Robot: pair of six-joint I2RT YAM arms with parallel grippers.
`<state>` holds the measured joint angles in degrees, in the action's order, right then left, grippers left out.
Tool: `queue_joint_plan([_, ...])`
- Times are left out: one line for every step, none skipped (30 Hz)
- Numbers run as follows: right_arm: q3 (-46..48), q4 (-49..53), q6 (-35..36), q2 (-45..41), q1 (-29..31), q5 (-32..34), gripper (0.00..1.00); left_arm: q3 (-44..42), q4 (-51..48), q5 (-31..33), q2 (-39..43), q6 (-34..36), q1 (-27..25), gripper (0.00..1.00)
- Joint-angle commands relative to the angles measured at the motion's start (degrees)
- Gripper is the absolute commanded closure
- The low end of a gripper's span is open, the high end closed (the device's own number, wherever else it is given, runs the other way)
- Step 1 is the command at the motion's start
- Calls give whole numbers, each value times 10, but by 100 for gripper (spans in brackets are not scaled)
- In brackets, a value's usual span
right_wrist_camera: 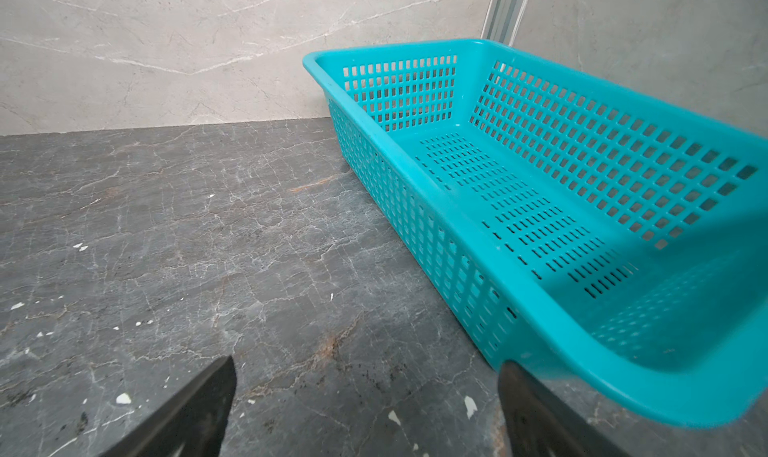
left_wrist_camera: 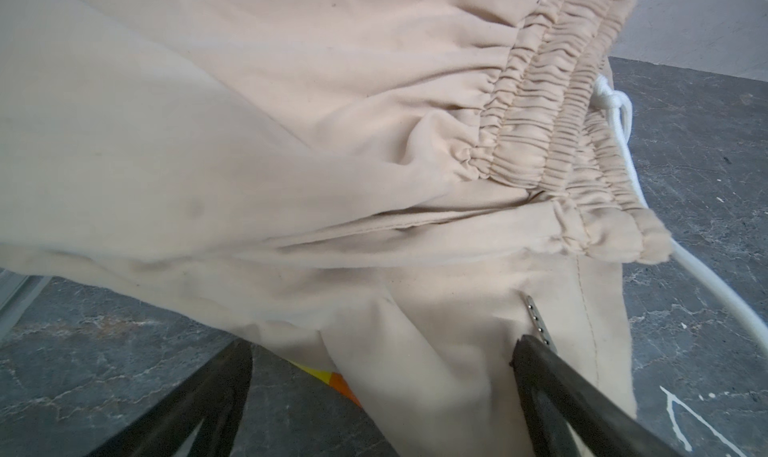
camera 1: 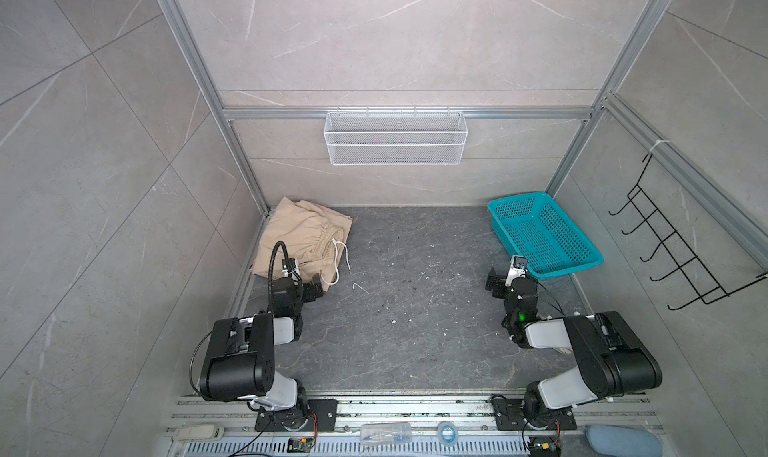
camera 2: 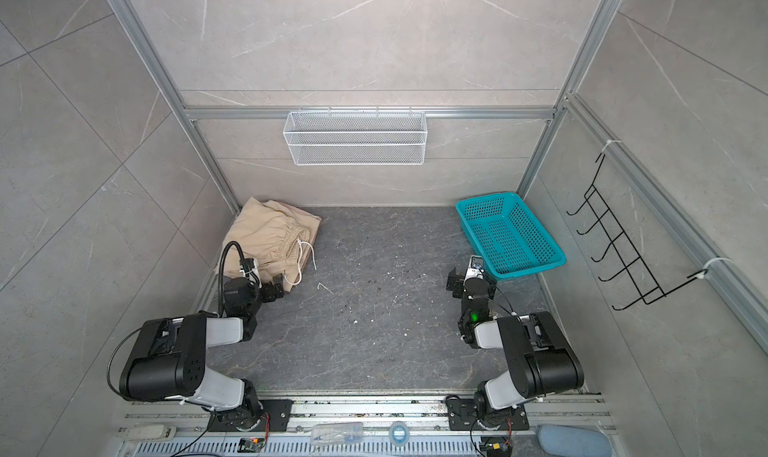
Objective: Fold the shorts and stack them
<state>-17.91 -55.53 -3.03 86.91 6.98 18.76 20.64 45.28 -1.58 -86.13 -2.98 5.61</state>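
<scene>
Much of the pile is hidden from you. A small yellow and orange sliver of fabric (left_wrist_camera: 332, 382) peeks from beneath the beige shorts (camera 1: 299, 234) in the left wrist view, too little to identify. The left arm covers the pile's near edge in both top views.

You can count one pair of shorts for certain, one teal perforated basket (camera 1: 569, 269), and two grippers.

The beige shorts lie folded over and slightly wrinkled on the dark stone table (camera 1: 415, 309), well apart from the basket, in the opposite back corner. Their gathered waistband faces the basket, with a white drawstring (left_wrist_camera: 615, 114) trailing onto the table.

The left gripper (left_wrist_camera: 382, 345) is spread wide at the pile's near edge, pinching nothing. You cannot tell whether it touches the cloth. The right gripper (right_wrist_camera: 368, 365) is also spread wide and empty, just beside the basket's near corner.
</scene>
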Motion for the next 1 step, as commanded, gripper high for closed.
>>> queue_joint_plan([-10, 10, -8, 3, -3, -7, 1, 0, 31, 6, 2, 14, -2, 0])
